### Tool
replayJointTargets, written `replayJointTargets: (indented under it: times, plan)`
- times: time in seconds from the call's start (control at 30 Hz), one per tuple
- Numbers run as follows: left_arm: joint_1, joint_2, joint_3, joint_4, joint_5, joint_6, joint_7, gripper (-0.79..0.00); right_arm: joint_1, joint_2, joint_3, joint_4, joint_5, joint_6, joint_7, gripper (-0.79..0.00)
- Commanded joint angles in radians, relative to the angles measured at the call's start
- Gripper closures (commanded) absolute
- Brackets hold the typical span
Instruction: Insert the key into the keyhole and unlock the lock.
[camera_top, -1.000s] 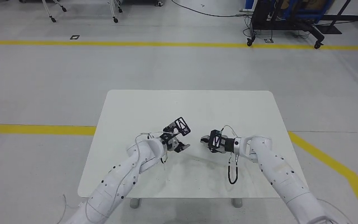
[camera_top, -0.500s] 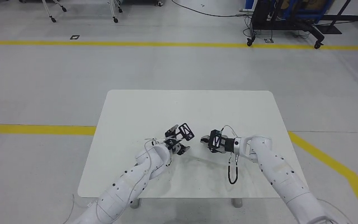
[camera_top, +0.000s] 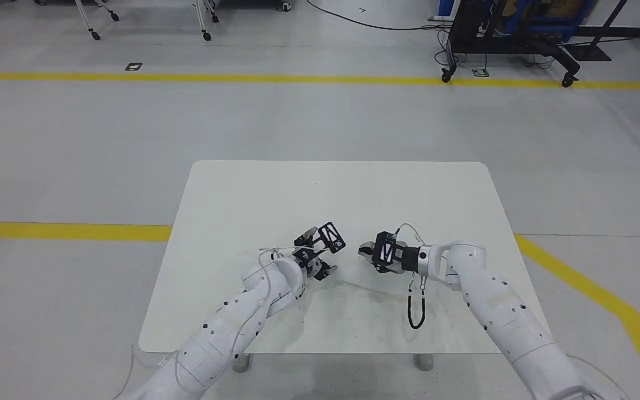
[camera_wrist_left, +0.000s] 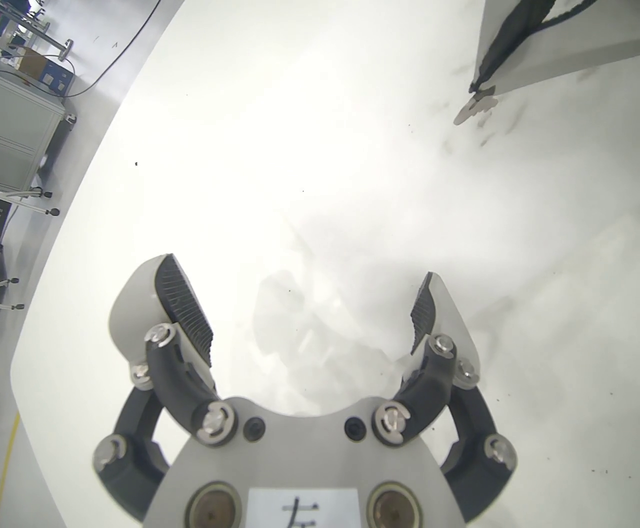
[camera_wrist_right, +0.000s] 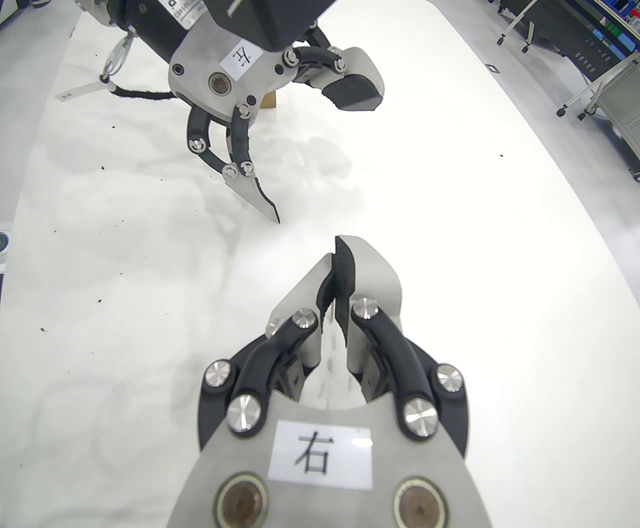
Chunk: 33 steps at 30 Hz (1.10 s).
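Note:
My right gripper (camera_wrist_right: 342, 247) (camera_top: 373, 251) is shut low over the middle of the white table (camera_top: 250, 200). A thin silver key tip (camera_wrist_left: 475, 106) pokes out from between its black pads toward the tabletop. My left gripper (camera_wrist_left: 300, 270) (camera_wrist_right: 312, 155) (camera_top: 321, 264) faces it a short way off, open and empty. One of its fingertips (camera_wrist_right: 267, 210) sits at or just above the table. A small tan block (camera_wrist_right: 268, 98), possibly the lock, peeks out behind the left gripper and is mostly hidden by it.
A black cable loop (camera_top: 413, 305) hangs from the right forearm near the table's front edge. A cable with a white tie (camera_wrist_right: 82, 91) trails from the left wrist. Bare table (camera_top: 440, 190) lies on the far side of both grippers.
The left wrist has dropped lower toward the table and shifted a little toward the right gripper, its forearm swinging in. The right arm has stayed still.

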Motion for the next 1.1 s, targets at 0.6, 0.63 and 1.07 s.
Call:
replayJointTargets:
  times: [0.6,0.63,1.07]
  plan:
    - [0.020,0.006,-0.117,-0.063,-0.129,-0.040,0.087,-0.785,-0.077,0.029,0.108,-0.069,0.081,0.011,-0.145,0.000]
    - [0.029,0.010,-0.141,-0.090,-0.141,-0.037,0.092,-0.785,-0.087,0.034,0.123,-0.076,0.089,0.009,-0.165,0.000]
    - [0.070,0.017,-0.197,-0.096,-0.285,-0.087,0.113,-0.785,-0.115,0.037,0.142,-0.085,0.148,-0.007,-0.203,0.000]
